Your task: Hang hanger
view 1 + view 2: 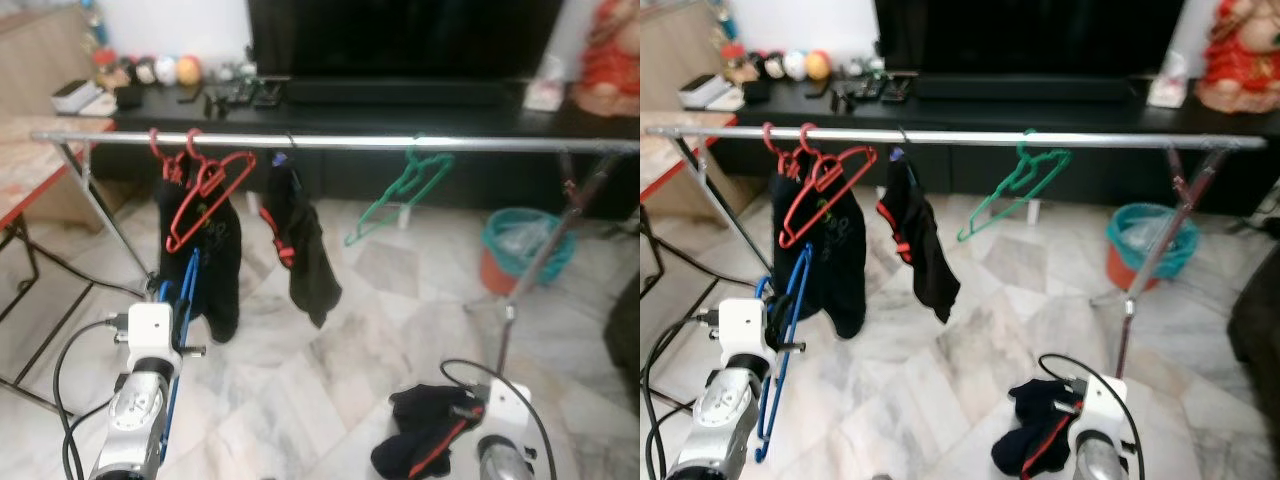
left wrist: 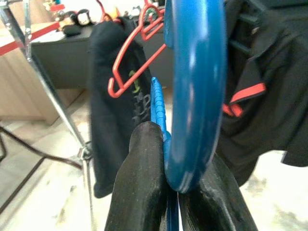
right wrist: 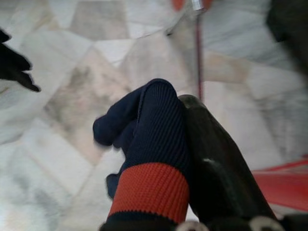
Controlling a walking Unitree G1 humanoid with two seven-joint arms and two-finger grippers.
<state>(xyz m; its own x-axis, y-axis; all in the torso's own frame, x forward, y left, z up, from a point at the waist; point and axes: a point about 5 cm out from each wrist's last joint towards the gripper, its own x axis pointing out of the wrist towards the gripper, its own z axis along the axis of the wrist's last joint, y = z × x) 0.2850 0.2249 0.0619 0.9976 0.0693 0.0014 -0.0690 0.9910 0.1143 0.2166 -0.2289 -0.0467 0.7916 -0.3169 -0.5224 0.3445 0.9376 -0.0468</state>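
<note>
Left eye view: a steel clothes rail ran across the room on crossed legs. Toward its left end hung two red hangers over a black garment; near the middle a second black garment with red trim; right of the middle an empty green hanger. The blue hanger stood below the rail's left end, upright, carried by the left gripper.

Right eye view: same layout. The blue hanger's hook sat below the rail, not yet on it. The right gripper was low over the marble floor, carrying a dark garment with a red band. A teal basket stood by the rail's right leg.

Left wrist view: both black fingers were clamped on the blue hanger where its thick curved part met the thinner ribbed bar.

Right wrist view: the fingers were pinched on the garment's ribbed edge, navy above the red band.

Judgement: the hanger looked like light, rigid, smooth plastic, likely to pivot in a pinch; a hold low on the neck leaves the hook free to pass over the rail.
</note>
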